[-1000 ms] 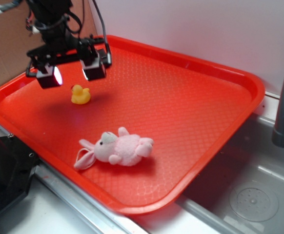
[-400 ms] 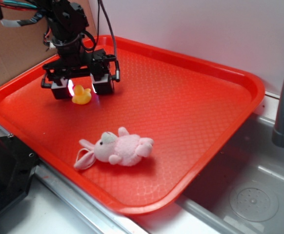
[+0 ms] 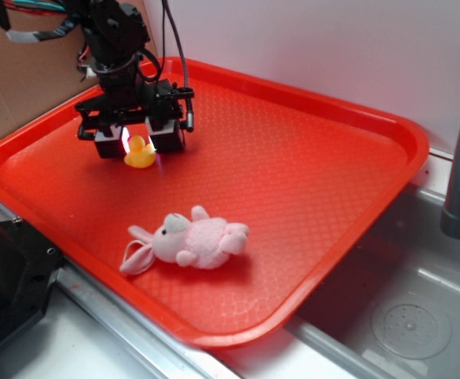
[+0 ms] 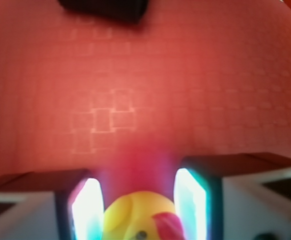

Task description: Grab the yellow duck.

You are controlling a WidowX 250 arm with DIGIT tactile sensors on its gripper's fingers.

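Gripper low at far-left of tray, jaws apart around yellow duck, contact unclear; wrist view blurred, duck body cut off at frame bottom.

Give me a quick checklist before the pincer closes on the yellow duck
1. Yellow duck sits between the fingers: ok, both views show it in the gap.
2. Pincer open wide enough: ok, jaws stand apart on either side.
3. Duck centred in the gap: ok in the wrist view.
4. Fingers low enough on the red tray: ok, they are down beside the duck.
5. Pink bunny out of the way: ok, it lies apart, nearer the camera.
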